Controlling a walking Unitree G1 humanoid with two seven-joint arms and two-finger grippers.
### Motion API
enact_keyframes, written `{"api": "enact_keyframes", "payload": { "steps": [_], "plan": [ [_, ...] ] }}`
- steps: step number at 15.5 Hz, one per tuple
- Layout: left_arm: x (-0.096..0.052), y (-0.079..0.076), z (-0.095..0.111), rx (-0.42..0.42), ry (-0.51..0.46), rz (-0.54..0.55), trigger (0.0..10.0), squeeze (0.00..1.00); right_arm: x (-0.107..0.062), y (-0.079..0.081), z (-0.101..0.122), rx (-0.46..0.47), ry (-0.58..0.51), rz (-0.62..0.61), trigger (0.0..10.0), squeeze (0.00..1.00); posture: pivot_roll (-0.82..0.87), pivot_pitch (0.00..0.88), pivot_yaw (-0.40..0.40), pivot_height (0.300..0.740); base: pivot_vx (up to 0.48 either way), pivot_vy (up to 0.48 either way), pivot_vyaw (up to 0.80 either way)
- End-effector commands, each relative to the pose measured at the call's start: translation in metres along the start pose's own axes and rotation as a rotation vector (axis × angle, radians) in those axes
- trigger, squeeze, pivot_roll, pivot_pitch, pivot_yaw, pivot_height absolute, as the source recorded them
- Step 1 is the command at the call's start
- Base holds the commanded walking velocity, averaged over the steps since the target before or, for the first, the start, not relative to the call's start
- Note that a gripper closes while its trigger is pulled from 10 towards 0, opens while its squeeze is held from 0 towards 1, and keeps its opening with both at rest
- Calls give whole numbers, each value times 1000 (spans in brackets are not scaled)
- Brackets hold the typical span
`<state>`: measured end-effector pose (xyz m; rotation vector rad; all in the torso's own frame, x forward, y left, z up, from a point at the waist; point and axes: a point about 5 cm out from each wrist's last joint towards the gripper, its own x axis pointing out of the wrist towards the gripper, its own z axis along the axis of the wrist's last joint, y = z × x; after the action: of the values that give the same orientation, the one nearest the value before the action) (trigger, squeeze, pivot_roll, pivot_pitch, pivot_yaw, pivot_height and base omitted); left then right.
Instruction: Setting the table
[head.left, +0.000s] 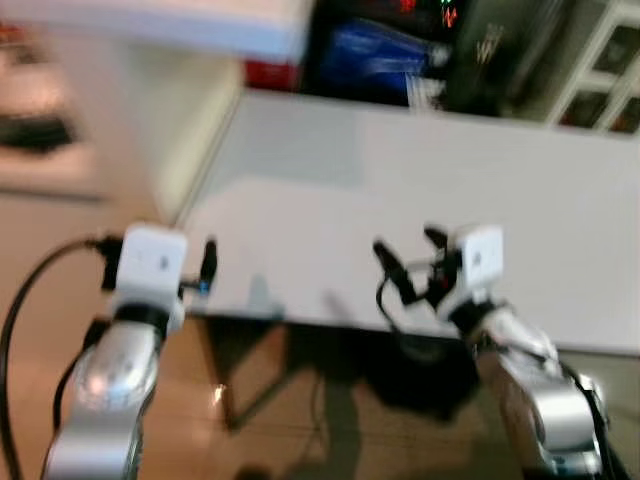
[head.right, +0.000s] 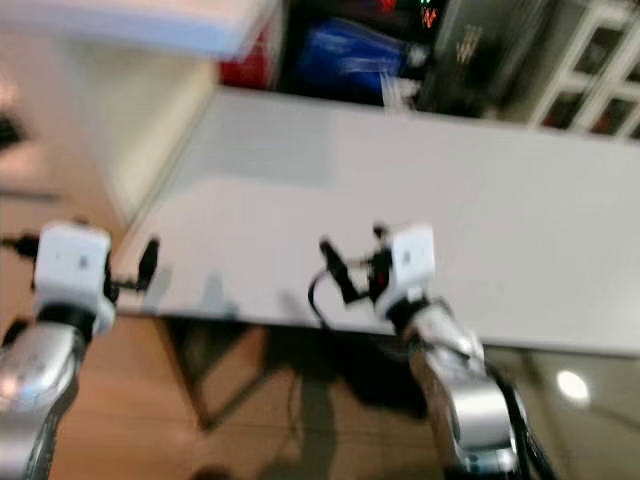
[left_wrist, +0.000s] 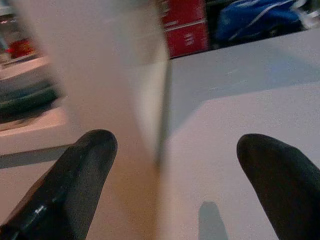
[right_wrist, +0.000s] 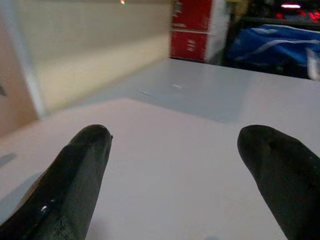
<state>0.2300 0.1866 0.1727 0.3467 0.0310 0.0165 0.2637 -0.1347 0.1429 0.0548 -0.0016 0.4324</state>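
Observation:
A long white table (head.left: 420, 170) stretches ahead, its top bare where it shows. My left gripper (head.left: 158, 262) hovers at the table's front left corner, half over the floor, and in the left wrist view its black fingers (left_wrist: 80, 175) stand wide apart with nothing between them. My right gripper (head.left: 410, 247) is just over the table's front edge, nearer the middle. It is open as well, and its fingers (right_wrist: 75, 170) frame only the white top. The head views are blurred.
A pale cabinet side (head.left: 190, 120) stands close along the table's left edge. Behind the far end are a red box (head.left: 270, 75), a blue bag (head.left: 375, 55) and white glass-fronted doors (head.left: 600, 70). A plain cabinet front stands to the left.

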Motion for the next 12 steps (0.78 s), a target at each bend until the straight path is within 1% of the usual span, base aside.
{"api": "enact_keyframes", "payload": {
  "steps": [1, 2, 3, 4, 5, 7, 9, 10, 12],
  "plan": [
    [1, -1, 2, 20, -7, -15, 10000, 0, -3, -1, 0, 25, 2, -26, 10000, 1000, 82, 0, -39, 740, 0, 480, 0],
    [2, -1, 2, 21, -8, -21, 10000, 0, -4, -2, 1, 34, -7, -50, 10000, 486, 79, 0, -32, 740, 0, 480, 0],
    [4, -3, 3, 22, -12, -33, 10000, 0, -5, -3, 3, 30, -20, -71, 10000, 0, 78, 0, -28, 740, 0, 480, 0],
    [6, -4, 5, 24, -19, -41, 10000, 0, -6, -5, 4, 11, -28, -90, 10000, 0, 77, 0, -23, 740, 0, 480, 0],
    [7, -4, 6, 26, -23, -44, 10000, 0, -7, -6, 5, 12, -36, -105, 10000, 0, 77, 0, -21, 740, 0, 480, 0],
    [8, -5, 8, 32, -30, -50, 10000, 0, -6, -6, 9, 42, -56, -109, 10000, 0, 78, 0, -19, 740, 0, 480, 0],
    [10, -4, 10, 36, -36, -54, 10000, 0, -7, -7, 11, 13, -62, -148, 10000, 0, 80, 1, -18, 740, 0, 480, 0],
    [10, -4, 11, 39, -40, -56, 10000, 0, -6, -6, 11, -21, -67, -148, 10000, 0, 82, 3, -16, 740, 0, 480, 0],
    [12, -4, 12, 41, -46, -58, 10000, 0, -6, -4, 11, -5, -66, -136, 10000, 0, 85, 4, -11, 740, 0, 480, 0]
  ]
}}
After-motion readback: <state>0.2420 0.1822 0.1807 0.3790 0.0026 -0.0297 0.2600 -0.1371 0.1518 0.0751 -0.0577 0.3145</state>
